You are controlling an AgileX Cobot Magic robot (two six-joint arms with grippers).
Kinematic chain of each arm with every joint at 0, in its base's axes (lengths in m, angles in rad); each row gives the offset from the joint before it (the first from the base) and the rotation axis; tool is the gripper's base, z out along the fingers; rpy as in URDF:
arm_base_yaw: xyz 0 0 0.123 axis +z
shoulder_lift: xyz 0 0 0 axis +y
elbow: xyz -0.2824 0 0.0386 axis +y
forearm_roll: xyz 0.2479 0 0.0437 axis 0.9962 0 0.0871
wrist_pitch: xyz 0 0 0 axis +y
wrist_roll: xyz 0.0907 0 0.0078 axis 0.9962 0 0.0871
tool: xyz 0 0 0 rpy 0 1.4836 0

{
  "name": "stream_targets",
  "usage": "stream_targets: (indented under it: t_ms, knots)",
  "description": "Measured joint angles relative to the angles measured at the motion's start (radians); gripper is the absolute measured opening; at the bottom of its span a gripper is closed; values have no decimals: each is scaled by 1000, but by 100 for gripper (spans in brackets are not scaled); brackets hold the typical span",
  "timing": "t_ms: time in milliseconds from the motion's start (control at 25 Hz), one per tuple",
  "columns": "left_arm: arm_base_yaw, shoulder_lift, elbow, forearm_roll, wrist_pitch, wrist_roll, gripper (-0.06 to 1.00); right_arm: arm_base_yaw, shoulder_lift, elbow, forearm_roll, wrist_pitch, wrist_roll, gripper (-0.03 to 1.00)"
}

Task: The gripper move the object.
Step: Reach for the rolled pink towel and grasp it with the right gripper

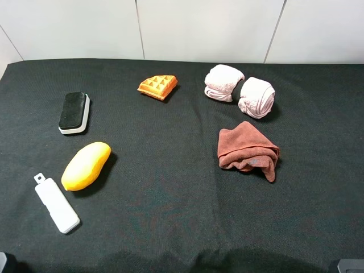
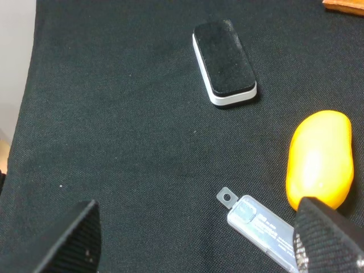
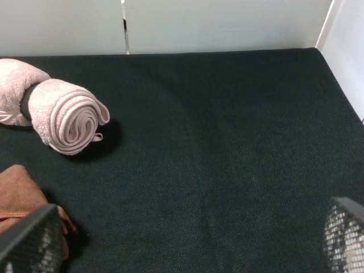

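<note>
On the black cloth lie a yellow mango (image 1: 86,165), a white flat stick with a tab (image 1: 56,203), a black-and-white eraser (image 1: 74,112), an orange waffle piece (image 1: 158,86), one rolled pink towel (image 1: 224,83) (image 1: 256,97) and a crumpled brown cloth (image 1: 248,151). My left gripper (image 2: 202,244) is open and empty, hovering near the white stick (image 2: 263,230) and mango (image 2: 318,161), with the eraser (image 2: 224,62) beyond. My right gripper (image 3: 187,239) is open and empty, with a pink roll (image 3: 68,116) and the brown cloth (image 3: 20,196) off to one side.
The table's black cloth (image 1: 170,216) ends at a white wall (image 1: 199,25) at the back. Both arms sit at the near corners, just in the exterior view (image 1: 4,263) (image 1: 350,265). The table's right edge shows in the right wrist view (image 3: 341,74).
</note>
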Motion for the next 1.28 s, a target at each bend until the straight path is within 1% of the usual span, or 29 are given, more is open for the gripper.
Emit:
stream_targets:
  t_ms: [160, 480, 680, 920, 1120, 1280]
  knots:
    - [0, 0, 0, 0, 0, 0, 73, 0, 0, 0, 1, 0, 1, 70]
    - [0, 0, 0, 0, 0, 0, 73, 0, 0, 0, 41, 0, 11, 70]
    - [0, 0, 0, 0, 0, 0, 73, 0, 0, 0, 40, 0, 11, 70]
    - [0, 0, 0, 0, 0, 0, 73, 0, 5, 0, 3, -3, 11, 70]
    - [0, 0, 0, 0, 0, 0, 73, 0, 106, -9, -10, -29, 11, 70]
    - [0, 0, 0, 0, -1, 0, 73, 0, 209, -28, 0, -56, -16, 70]
